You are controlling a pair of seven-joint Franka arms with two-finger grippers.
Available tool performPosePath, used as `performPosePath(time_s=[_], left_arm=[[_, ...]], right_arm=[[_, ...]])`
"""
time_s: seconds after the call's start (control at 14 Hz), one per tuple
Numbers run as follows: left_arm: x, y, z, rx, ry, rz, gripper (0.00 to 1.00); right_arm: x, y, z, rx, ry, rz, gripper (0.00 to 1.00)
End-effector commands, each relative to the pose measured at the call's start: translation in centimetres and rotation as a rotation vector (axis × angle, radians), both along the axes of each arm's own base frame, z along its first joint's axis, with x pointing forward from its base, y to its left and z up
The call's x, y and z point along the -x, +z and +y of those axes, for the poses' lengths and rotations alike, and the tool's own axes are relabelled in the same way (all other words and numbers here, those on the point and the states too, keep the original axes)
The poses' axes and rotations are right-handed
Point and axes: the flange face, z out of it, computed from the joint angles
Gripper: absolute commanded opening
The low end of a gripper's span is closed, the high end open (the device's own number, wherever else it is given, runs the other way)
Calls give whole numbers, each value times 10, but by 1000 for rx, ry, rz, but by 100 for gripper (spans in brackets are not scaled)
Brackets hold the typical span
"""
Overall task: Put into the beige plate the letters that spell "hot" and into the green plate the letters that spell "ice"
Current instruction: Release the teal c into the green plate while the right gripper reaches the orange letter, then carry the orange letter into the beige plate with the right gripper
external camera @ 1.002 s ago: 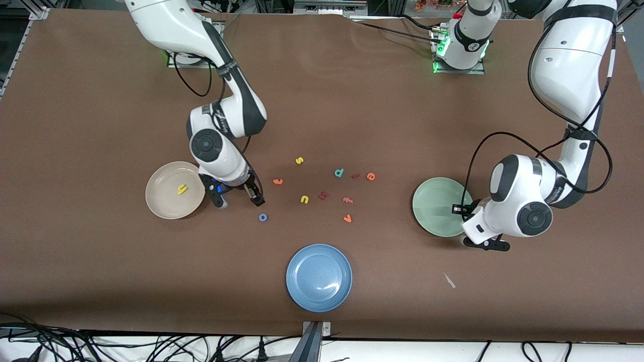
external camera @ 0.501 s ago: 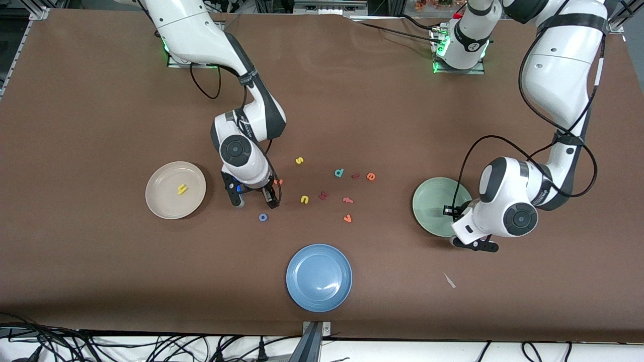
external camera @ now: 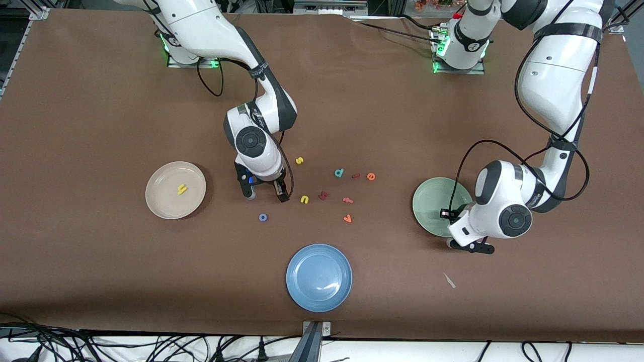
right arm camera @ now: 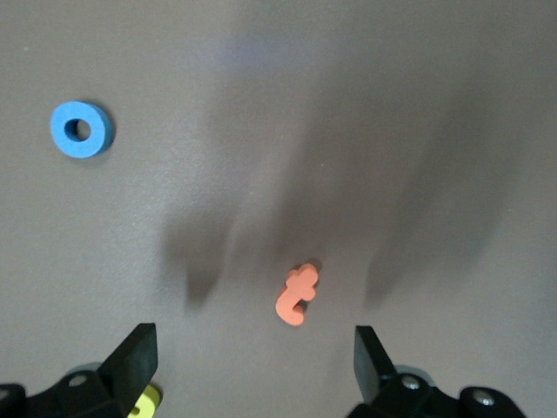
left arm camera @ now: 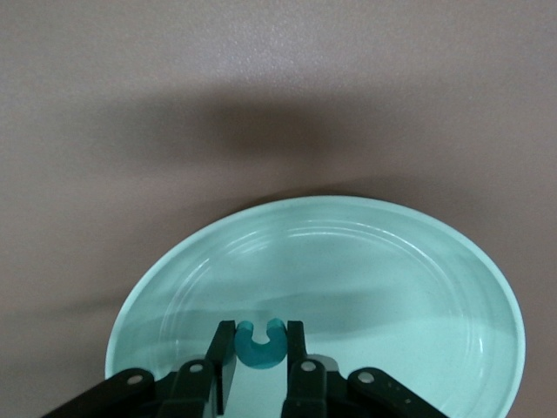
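Note:
My left gripper [left arm camera: 260,336] is shut on the teal c [left arm camera: 259,350] and holds it low over the green plate [left arm camera: 409,287], which lies at the left arm's end of the table [external camera: 430,198]. My right gripper [external camera: 265,196] hangs open over the orange t [right arm camera: 297,294], which lies between its spread fingers, clear of both. The blue o [external camera: 263,217] lies nearer the front camera. The yellow h [external camera: 182,189] rests in the beige plate [external camera: 161,201]. The dark red i [external camera: 355,176] and orange e [external camera: 371,176] lie side by side on the table.
Other loose letters lie mid-table: yellow s [external camera: 299,160], yellow n [external camera: 304,199], teal d [external camera: 339,173], a chunky dark red letter [external camera: 323,195], an orange f [external camera: 347,200] and an orange v [external camera: 347,218]. A blue plate [external camera: 319,277] sits near the front edge.
My right gripper has moved from beside the beige plate toward the letters and now stands over the orange t. My left gripper has shifted slightly over the green plate, still holding the c.

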Motion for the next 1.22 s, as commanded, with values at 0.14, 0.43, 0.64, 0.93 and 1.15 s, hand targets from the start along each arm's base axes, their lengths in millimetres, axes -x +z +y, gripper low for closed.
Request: performPosePath(time_s=[0.14,0.43,0.64,0.93,1.15], left_arm=[[-3,6,-8,13,44,-16,0],[-2,2,-8,11,43,-9,15],[-4,9,13,4,28,-7,100],[-4,51,-18,37,-42,-45,100],[-2,78,-42,51,-89,-77,100]], right_arm=[[12,-9,-14,-16,-52,-27,100],[14,-10,-15,-17,-66,-23,100],[16,-10,-19,-25,-80,-20,99],[33,-14,-17,-48,-75,-47,96],[34,-15,-17,-49,-74,-48,86]])
